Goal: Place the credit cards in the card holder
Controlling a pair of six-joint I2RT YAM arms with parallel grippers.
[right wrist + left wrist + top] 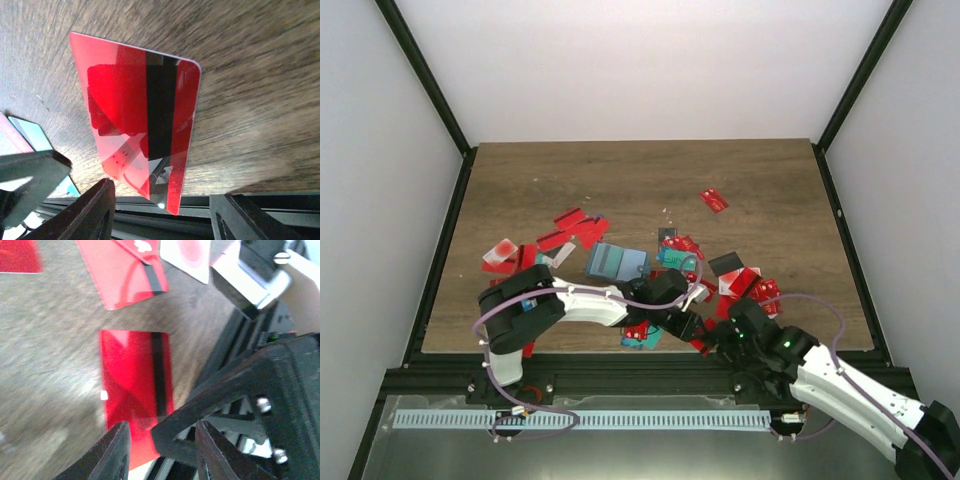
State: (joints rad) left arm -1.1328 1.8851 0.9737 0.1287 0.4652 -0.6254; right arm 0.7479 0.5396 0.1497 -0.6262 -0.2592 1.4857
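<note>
Many credit cards, mostly red, lie scattered on the wooden table (520, 190). The teal-blue card holder (617, 262) lies flat in the middle. Both grippers meet at the front edge. My left gripper (688, 325) (161, 426) is open and empty, over a red card with a black stripe (132, 385). My right gripper (716, 345) (161, 192) is open, with a red striped card (145, 110) just ahead of its fingers, the card's corner hanging over the table edge. I cannot tell whether either gripper touches a card.
A lone red card (714, 200) lies toward the back, right of centre. Red card piles lie at the left (510, 258) and behind the holder (578, 230). Teal cards (645, 338) lie near the grippers. The black front rail (620, 375) runs just below them. Each gripper crowds the other.
</note>
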